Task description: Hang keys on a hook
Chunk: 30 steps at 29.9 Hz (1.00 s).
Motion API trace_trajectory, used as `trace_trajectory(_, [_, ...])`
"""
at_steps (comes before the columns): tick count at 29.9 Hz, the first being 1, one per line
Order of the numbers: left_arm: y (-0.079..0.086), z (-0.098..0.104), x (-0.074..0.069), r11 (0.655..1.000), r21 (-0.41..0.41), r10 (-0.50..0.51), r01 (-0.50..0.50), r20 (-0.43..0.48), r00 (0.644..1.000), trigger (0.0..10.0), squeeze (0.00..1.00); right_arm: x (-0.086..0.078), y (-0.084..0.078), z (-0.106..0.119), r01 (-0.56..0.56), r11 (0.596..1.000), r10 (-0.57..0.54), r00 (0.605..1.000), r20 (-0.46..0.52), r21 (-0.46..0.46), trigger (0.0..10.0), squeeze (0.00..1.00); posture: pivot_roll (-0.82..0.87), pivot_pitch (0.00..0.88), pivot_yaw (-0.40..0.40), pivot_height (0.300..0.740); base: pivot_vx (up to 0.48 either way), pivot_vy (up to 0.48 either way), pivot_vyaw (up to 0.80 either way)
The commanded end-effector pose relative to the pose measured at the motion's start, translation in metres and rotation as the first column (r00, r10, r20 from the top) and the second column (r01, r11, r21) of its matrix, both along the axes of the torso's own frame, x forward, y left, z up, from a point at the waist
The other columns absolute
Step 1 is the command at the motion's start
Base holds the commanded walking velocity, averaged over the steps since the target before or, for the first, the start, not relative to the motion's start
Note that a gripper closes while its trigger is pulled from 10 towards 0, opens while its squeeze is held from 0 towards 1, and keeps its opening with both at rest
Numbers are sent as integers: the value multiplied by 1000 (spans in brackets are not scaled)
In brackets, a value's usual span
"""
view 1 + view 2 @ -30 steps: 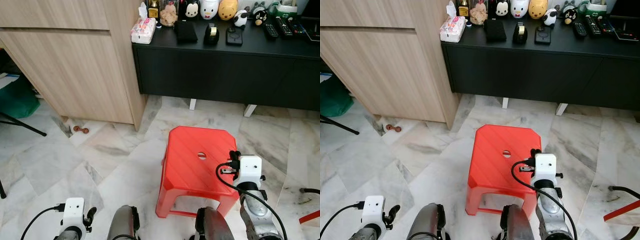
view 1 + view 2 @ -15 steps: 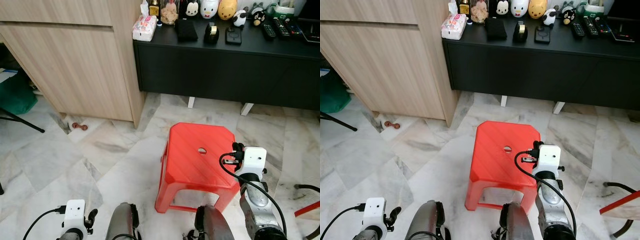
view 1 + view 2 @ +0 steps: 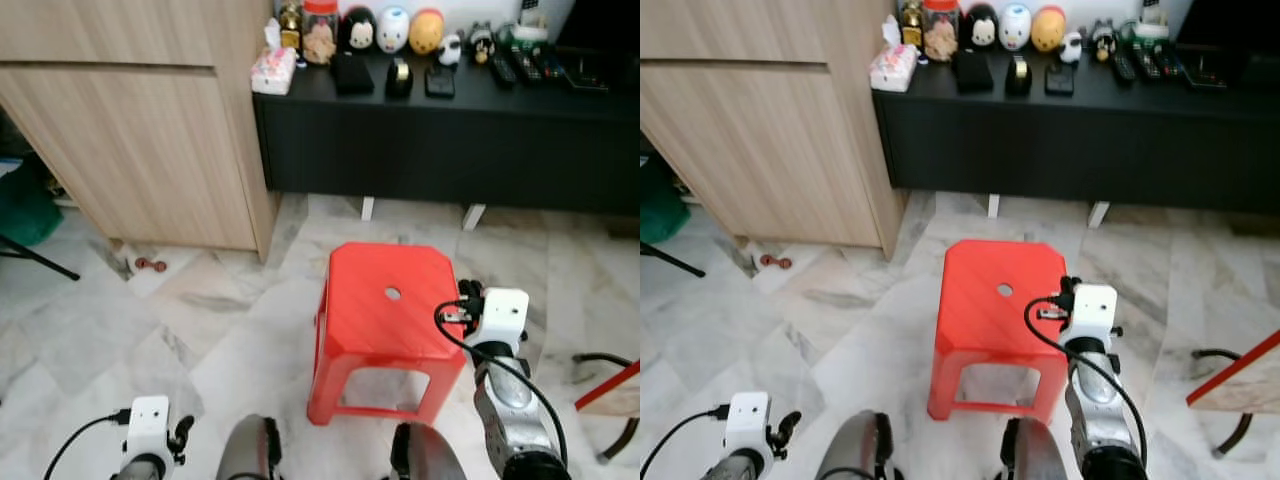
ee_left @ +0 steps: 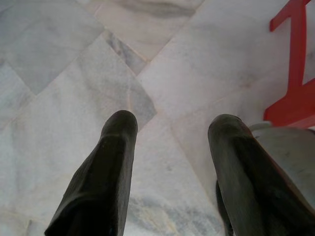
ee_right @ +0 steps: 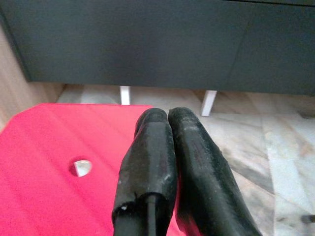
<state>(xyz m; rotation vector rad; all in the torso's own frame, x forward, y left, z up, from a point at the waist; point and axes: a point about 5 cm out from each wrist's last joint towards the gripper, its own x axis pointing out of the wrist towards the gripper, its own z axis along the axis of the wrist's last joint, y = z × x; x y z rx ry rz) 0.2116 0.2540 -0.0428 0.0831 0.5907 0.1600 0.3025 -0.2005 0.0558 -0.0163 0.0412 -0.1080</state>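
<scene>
- Right end effector (image 5: 167, 120): fingers pressed together, empty, still above the red stool (image 3: 385, 320).
- Left end effector (image 4: 170, 129): fingers spread, over the floor (image 4: 59, 73).
- Camera has moved; black counter (image 3: 450, 120) now shows more fully.

You see: stool (image 3: 385, 312) centre frame | sideboard (image 3: 450, 140) behind it, upper right | wooden cabinet (image 3: 140, 140) upper left

Red stool (image 3: 385, 320) on marble floor (image 3: 120, 330), black cabinet (image 3: 450, 140) behind (figurines on top).
</scene>
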Motion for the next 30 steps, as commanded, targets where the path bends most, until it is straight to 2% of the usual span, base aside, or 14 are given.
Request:
trace_trajectory(1, [2,-5,-8,1000,-4,9,-9,-40,999,10000,0,1,0,1,3,1000,-3,1000,-3,11,10000,0,151,73,-5,611,0,0,0])
trace_trajectory(4, [3,-4,-7,1000,-18,12,-12,-24,1000,10000,0,1,-1,1,5,1000,-5,1000,-4,12,10000,0,151,72,-5,611,0,0,0])
trace_trajectory(22, [3,-5,-9,1000,-16,22,-22,-18,1000,10000,0,2,-3,7,-5,1000,5,1000,4,0,10000,0,141,110,-5,611,-301,0,0])
trace_trajectory(30, [3,-5,-9,1000,-5,19,-19,-20,1000,10000,0,2,-3,8,-4,1000,4,1000,3,4,10000,0,135,108,-3,611,0,0,0])
